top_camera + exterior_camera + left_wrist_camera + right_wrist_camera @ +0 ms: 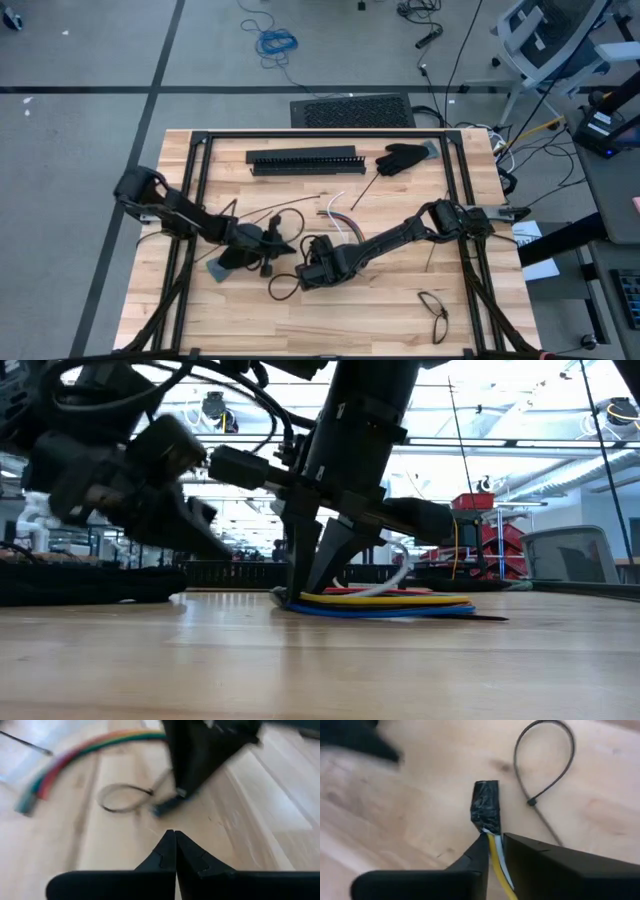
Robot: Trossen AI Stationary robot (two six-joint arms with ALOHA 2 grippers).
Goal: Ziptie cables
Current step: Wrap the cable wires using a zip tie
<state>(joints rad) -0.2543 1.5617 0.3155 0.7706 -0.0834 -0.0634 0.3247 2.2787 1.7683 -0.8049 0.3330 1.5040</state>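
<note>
The cables (338,213) are a bundle of coloured wires lying flat on the wooden table (380,320); their near end is wrapped in black tape (486,810). My right gripper (492,837) points steeply down at mid-table and is shut on that bundle. A looped black zip tie (545,765) lies on the wood just beyond the taped end. My left gripper (175,837) is shut with nothing in it and hovers just left of the right gripper (305,268), pointing toward it. My right gripper pinches the cables between its two fingers just behind the black-taped end; yellow and white wires (495,851) show in the gap. The fingers come from above, slanting, and lie across the bundle. The bundle (385,602) lies flat on the table.
A long black slotted bar (305,160) and a black glove (402,157) lie at the far side. Straight black strips (364,189) lie near the cables' far end. A pair of glasses (434,311) sits near the front right.
</note>
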